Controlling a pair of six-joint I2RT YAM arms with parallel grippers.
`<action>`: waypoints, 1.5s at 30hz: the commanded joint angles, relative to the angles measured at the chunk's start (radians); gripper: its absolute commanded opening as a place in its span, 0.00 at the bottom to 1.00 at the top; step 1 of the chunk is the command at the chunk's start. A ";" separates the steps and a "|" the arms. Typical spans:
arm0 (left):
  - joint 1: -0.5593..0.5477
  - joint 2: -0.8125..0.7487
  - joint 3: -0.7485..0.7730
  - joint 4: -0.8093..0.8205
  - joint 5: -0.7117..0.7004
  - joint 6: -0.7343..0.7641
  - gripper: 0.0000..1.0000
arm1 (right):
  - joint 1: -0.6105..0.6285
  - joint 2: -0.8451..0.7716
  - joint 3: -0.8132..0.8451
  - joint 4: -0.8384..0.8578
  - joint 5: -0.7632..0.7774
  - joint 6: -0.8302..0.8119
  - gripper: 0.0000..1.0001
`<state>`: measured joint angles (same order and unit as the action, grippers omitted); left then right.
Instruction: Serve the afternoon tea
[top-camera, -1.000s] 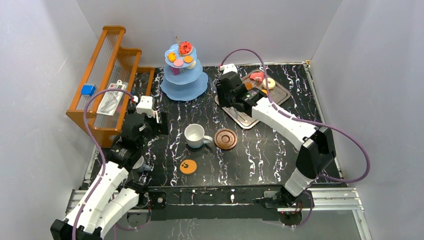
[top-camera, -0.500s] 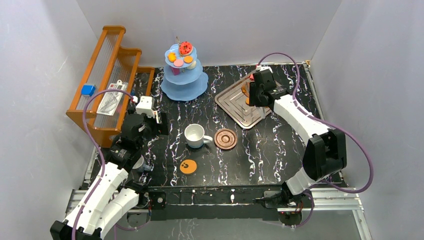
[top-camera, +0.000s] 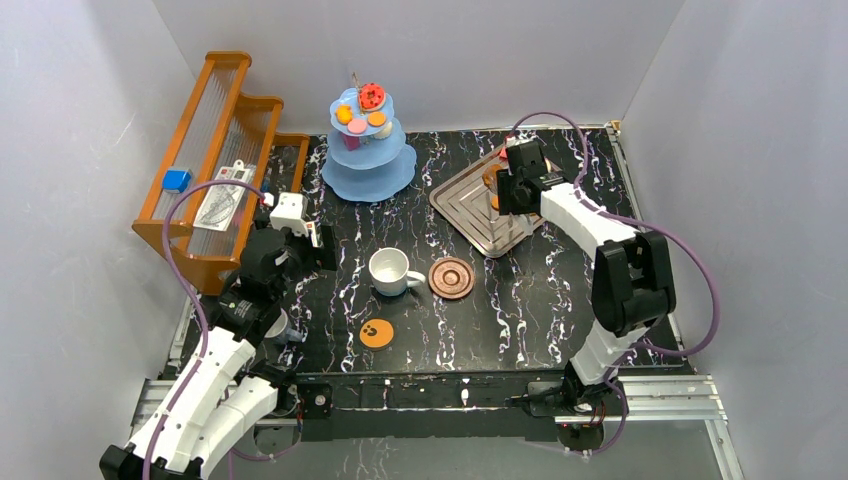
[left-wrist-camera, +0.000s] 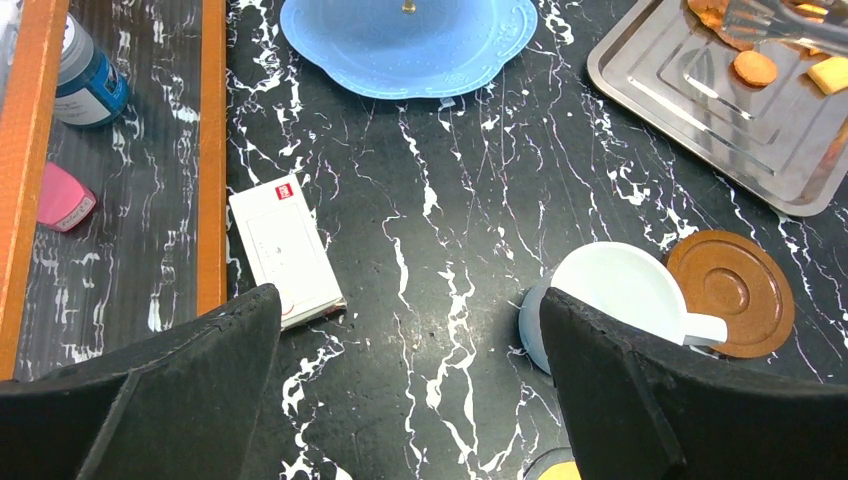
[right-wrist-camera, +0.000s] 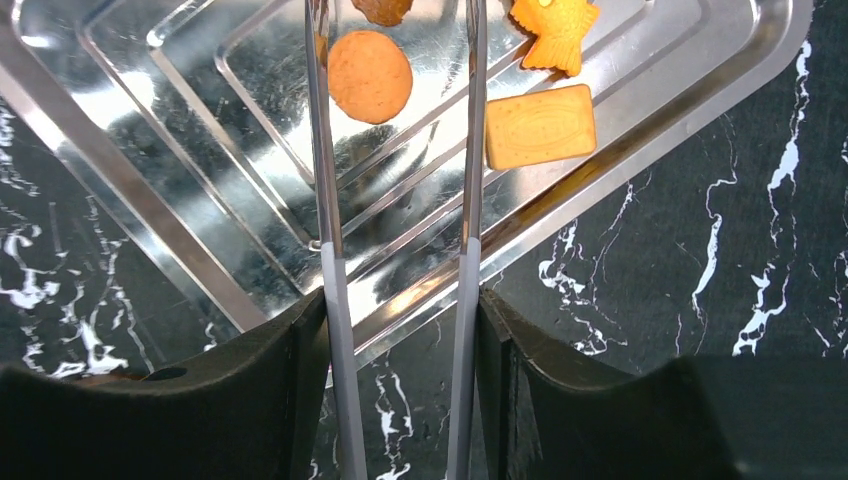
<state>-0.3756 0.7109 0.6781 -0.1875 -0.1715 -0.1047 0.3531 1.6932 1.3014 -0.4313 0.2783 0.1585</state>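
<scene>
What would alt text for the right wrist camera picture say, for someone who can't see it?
Black jaws clasp long metal tongs that reach out over a silver tray on a black marbled table. On the tray lie a round brown biscuit, seen between the tong arms, a rectangular biscuit and an orange fish-shaped pastry.

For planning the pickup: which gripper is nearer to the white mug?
Left. The left gripper is open just left of the white mug; the right gripper holds metal tongs over the square silver tray, farther off.
</scene>
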 joint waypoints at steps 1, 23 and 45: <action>-0.005 -0.025 0.027 0.008 -0.005 0.000 0.98 | -0.019 0.021 0.056 0.094 -0.023 -0.069 0.59; -0.005 -0.022 0.028 0.008 -0.016 0.002 0.98 | -0.034 0.078 0.066 0.092 -0.093 -0.151 0.50; -0.005 -0.028 0.030 0.008 0.000 0.002 0.98 | 0.037 -0.049 0.071 0.059 -0.051 -0.129 0.41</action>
<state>-0.3756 0.6983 0.6781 -0.1879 -0.1734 -0.1047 0.3656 1.7176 1.3220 -0.3943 0.2066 0.0257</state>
